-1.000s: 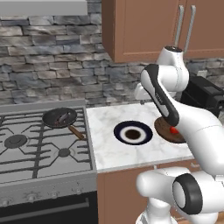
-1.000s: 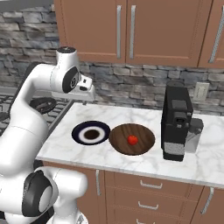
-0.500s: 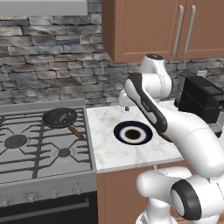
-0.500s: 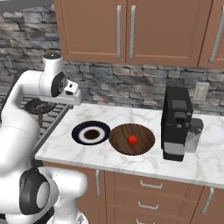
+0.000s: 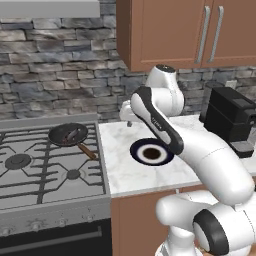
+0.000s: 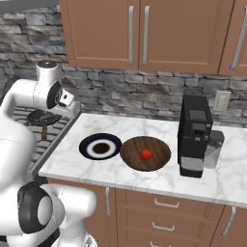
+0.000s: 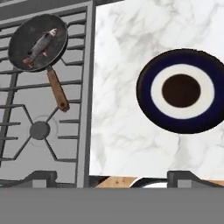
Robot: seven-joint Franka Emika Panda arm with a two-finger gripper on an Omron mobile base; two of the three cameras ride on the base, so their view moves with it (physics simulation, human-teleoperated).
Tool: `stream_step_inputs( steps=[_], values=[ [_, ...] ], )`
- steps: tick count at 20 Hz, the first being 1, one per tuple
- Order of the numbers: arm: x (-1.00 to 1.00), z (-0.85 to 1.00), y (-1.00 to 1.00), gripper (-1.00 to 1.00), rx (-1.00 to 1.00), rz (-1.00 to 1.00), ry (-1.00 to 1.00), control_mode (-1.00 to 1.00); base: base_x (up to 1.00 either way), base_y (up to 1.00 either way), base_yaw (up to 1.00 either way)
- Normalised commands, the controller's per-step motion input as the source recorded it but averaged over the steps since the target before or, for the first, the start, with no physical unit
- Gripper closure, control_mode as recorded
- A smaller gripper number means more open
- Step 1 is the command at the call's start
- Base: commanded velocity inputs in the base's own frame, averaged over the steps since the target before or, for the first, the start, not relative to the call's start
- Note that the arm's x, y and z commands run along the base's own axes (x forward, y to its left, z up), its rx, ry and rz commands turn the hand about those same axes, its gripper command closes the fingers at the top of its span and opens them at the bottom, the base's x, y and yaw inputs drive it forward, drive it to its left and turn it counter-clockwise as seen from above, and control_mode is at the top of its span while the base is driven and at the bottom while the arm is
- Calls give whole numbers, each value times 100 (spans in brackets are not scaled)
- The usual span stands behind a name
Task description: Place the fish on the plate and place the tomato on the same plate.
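One fish (image 7: 40,45) lying in frying pan (image 7: 38,42) on stove (image 7: 43,131); one plate (image 7: 181,91) bare on marble counter (image 7: 118,109); one tomato (image 6: 145,154) in brown bowl (image 6: 145,153) beside plate; gripper (image 7: 113,178) jaws spread wide, gripping nothing, fingertips cut off at frame bottom

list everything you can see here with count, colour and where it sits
fish: 1, grey-brown, lying in the frying pan
frying pan: 1, black with wooden handle, on the stove
stove: 1, grey with dark grates, left of the counter
plate: 1, navy rim, white ring, brown centre, bare, on the counter
tomato: 1, red, in the bowl
bowl: 1, brown, right of the plate
coffee machine: 1, black, right of the bowl
counter: 1, white marble
cabinets: brown, above
gripper: 1, dark tips, open, above the counter
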Motion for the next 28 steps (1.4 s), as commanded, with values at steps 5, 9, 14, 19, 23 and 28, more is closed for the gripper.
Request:
stream_step_inputs(
  steps=[5, 9, 14, 19, 23, 28],
  values=[
    [39, 1, 54, -100, 0, -3, 6, -100, 0, 0, 0],
    [23, 0, 81, -100, -3, -9, 6, -100, 0, 0, 0],
    [24, 0, 72, -100, -2, -17, 0, -100, 0, 0, 0],
    [35, -1, 62, -100, -4, -21, 5, -100, 0, 0, 0],
    [30, -22, 27, -100, -1, -22, 5, -100, 0, 0, 0],
    [35, -35, 16, -100, -2, -13, 4, -100, 0, 0, 0]
  ],
)
